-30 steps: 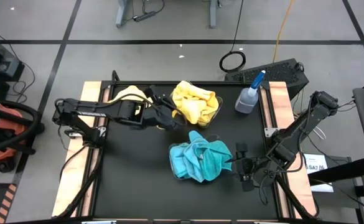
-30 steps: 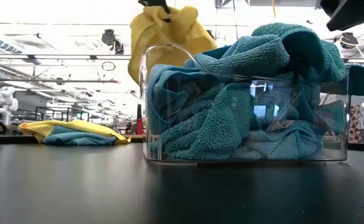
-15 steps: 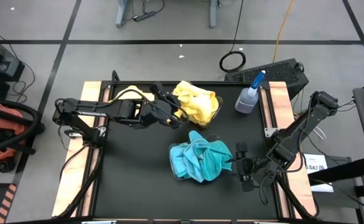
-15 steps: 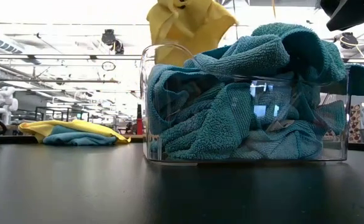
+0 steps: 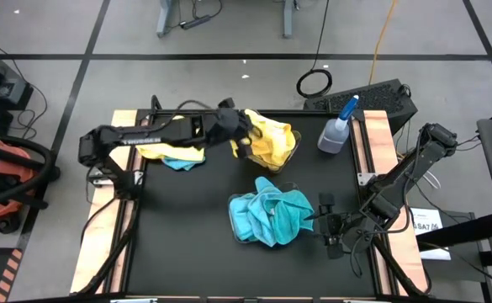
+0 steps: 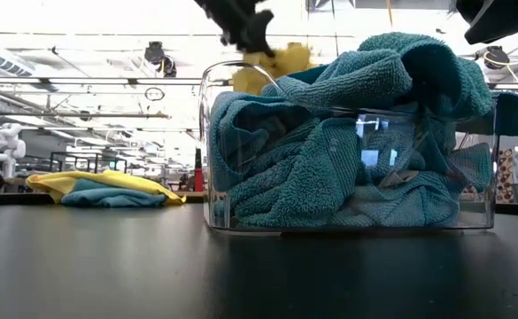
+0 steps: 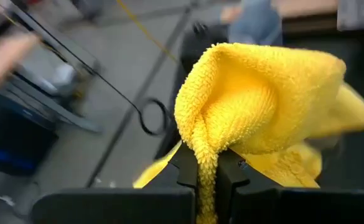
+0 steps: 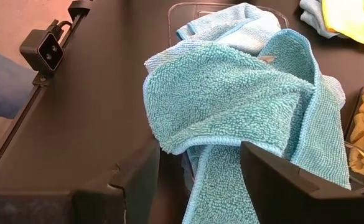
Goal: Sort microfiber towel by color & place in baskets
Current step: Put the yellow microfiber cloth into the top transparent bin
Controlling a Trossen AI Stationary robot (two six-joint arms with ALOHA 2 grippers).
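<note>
Out past the black worktop (image 5: 187,244) lies a grey floor (image 5: 229,34) crossed by dark tape lines, a coiled black cable (image 5: 314,82) resting on it and a yellow cord (image 5: 383,38) trailing away. At table height, the room opens into a bright hall with overhead beams and ceiling lights (image 6: 157,50), and a small white figure (image 6: 7,142) stands far off.

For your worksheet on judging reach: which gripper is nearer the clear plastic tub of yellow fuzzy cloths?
Left. The left gripper hangs over the tub of yellow cloths, gripping one; the right gripper waits beside the turquoise tub.
</note>
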